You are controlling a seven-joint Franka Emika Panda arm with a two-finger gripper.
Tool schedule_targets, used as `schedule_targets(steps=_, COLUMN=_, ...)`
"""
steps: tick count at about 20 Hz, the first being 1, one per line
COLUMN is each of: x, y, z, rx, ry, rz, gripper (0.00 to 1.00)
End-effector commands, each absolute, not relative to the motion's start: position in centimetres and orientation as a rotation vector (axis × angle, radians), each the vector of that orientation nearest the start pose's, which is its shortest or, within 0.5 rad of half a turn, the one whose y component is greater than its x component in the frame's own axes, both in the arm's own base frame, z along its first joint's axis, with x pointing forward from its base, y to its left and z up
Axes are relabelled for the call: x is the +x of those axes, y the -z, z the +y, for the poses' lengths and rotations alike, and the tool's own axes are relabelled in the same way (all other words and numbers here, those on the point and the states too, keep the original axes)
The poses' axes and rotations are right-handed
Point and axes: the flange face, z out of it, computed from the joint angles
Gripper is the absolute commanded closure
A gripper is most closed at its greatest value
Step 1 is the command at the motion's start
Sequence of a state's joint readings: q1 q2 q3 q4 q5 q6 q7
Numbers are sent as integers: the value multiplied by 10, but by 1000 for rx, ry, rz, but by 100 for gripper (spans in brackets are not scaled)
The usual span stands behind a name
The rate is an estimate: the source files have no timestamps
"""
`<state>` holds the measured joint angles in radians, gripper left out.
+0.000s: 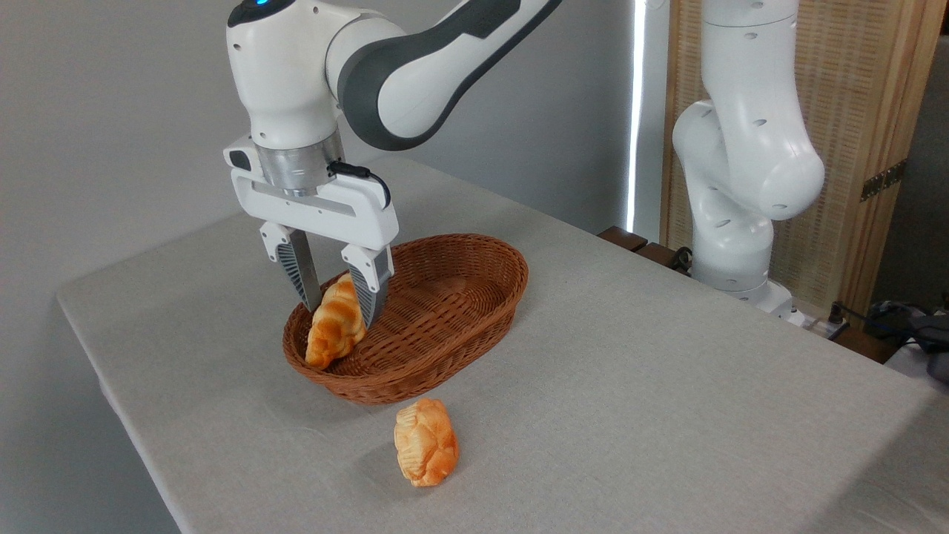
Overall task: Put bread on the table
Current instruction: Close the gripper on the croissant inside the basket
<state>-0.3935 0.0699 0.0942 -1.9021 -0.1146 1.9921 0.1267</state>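
White two-finger gripper (pixel 339 311) open around long golden ridged bread (pixel 335 324), tilted over left end of brown oval wicker basket (pixel 452 311); small orange knobbly bun (pixel 425 452) near, on grey-beige cloth table (pixel 630 400).

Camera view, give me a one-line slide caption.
Gripper straddles the bread in the wicker basket; small bun lies on the table.

White arm (pixel 415 67), grey joints, black cable (pixel 363 174).
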Motion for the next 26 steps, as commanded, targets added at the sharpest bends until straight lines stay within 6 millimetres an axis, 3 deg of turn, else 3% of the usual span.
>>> schedule_targets(steps=1, x=553, y=-466, z=-169, rx=-3131, ry=12, rz=670, gripper=40)
schedule_targets(steps=2, x=553, y=-465, z=-169, rx=-3130, ry=10, rz=672, gripper=55)
schedule_targets(steps=3, x=553, y=-466, z=-168, rx=-3131, ry=10, rz=670, gripper=64)
schedule_targets(steps=9, x=551, y=-463, z=-172, rx=-3127, ry=0, rz=682, gripper=64)
schedule_targets(steps=13, x=551, y=-464, z=-173, rx=-3126, ry=4, rz=685, gripper=79)
schedule_targets(steps=26, x=551, y=-464, z=-174, rx=-3122, ry=5, rz=693, gripper=91)
